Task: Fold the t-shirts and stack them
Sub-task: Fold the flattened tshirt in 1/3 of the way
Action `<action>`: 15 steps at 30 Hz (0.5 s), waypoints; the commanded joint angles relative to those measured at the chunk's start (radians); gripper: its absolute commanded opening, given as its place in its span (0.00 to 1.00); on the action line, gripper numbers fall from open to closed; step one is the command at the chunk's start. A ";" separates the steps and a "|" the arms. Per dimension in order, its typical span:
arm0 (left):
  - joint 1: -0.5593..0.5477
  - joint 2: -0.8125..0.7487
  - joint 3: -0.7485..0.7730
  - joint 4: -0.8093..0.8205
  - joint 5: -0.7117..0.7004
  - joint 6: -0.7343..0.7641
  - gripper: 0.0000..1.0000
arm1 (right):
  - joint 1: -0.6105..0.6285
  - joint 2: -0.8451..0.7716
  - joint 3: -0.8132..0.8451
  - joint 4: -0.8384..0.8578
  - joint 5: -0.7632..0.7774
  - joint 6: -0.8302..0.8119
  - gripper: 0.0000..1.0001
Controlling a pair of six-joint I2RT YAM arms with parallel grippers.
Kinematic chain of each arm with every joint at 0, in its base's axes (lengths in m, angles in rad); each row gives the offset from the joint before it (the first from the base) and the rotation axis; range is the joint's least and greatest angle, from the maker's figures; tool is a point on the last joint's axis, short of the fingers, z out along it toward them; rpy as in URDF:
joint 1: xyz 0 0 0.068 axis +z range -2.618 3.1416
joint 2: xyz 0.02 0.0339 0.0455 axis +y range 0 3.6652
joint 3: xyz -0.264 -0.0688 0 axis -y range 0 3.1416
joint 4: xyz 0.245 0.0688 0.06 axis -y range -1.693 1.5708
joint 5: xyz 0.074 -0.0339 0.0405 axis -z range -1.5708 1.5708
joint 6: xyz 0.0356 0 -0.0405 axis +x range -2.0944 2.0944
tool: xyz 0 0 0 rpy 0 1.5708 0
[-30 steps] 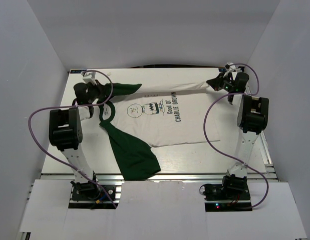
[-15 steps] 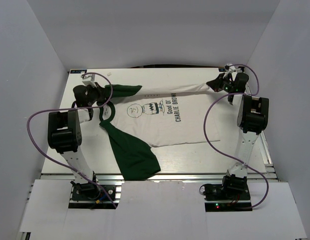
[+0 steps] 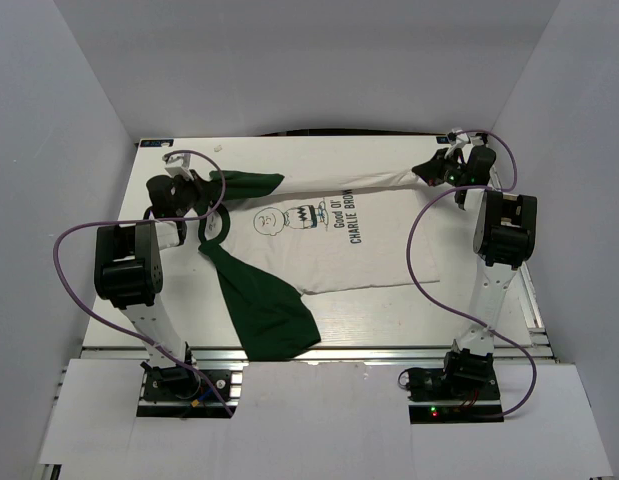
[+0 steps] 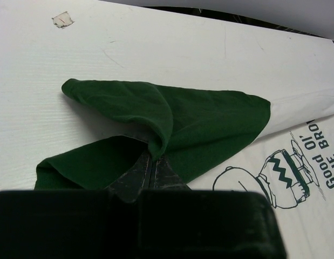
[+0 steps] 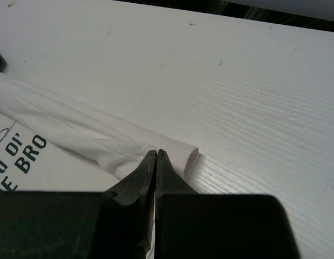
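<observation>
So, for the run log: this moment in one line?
left gripper shut on t-shirt green sleeve | right gripper shut on its white edge | cloth stretched between

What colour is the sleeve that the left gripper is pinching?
Dark green; the sleeve shows best in the left wrist view.

White links (image 3: 154, 312), black joints (image 3: 124, 262), looping purple cables (image 3: 409, 245); left pincer (image 4: 154, 162) and right pincer (image 5: 157, 154) black.

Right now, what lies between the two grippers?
The far edge of the t-shirt: a green sleeve by the left gripper, then a stretched white fold running to the right gripper. Both are shut on it. The top view shows this.
</observation>
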 commanded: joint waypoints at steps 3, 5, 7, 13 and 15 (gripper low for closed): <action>0.013 -0.036 0.001 0.008 0.007 0.003 0.00 | -0.013 -0.069 0.005 -0.012 0.020 -0.027 0.00; 0.013 -0.030 0.004 -0.009 0.007 0.010 0.00 | -0.011 -0.072 0.002 -0.014 0.022 -0.027 0.00; 0.012 -0.018 0.019 -0.047 0.008 0.007 0.00 | -0.013 -0.074 0.002 -0.020 0.020 -0.027 0.00; 0.013 -0.006 0.034 -0.130 -0.004 0.010 0.00 | -0.011 -0.078 0.000 -0.026 0.020 -0.029 0.00; 0.013 0.004 0.037 -0.162 -0.004 0.005 0.01 | -0.013 -0.078 0.002 -0.027 0.019 -0.029 0.00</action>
